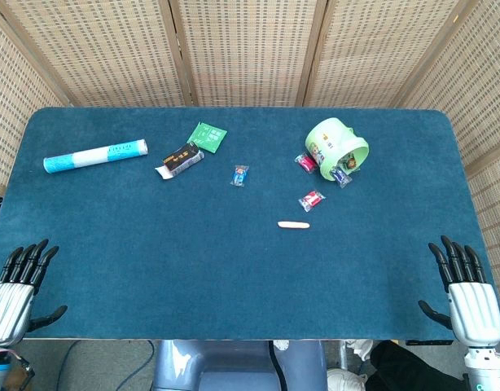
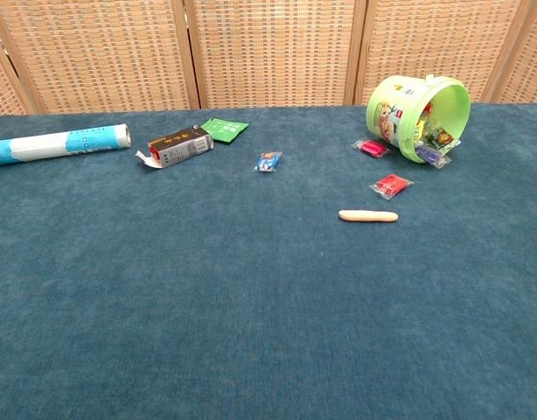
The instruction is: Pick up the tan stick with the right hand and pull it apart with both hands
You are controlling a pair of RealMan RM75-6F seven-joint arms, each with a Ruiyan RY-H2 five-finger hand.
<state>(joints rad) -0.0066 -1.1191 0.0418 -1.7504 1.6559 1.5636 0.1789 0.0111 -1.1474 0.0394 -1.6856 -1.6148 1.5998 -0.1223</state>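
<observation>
The tan stick (image 1: 294, 225) lies flat on the blue tablecloth, a little right of centre; the chest view shows the tan stick (image 2: 367, 215) among other things on the cloth. My right hand (image 1: 464, 287) hovers over the near right corner of the table, fingers spread and empty, well away from the stick. At the near left corner my left hand (image 1: 18, 285) is likewise open and holds nothing. Neither hand shows in the chest view.
A tipped green bucket (image 1: 336, 147) spills small candy packets (image 1: 311, 200) behind the stick. Further left lie a blue candy (image 1: 240, 175), a small dark box (image 1: 179, 160), a green sachet (image 1: 207, 135) and a rolled white-and-teal tube (image 1: 95, 155). Wicker screens stand behind the table.
</observation>
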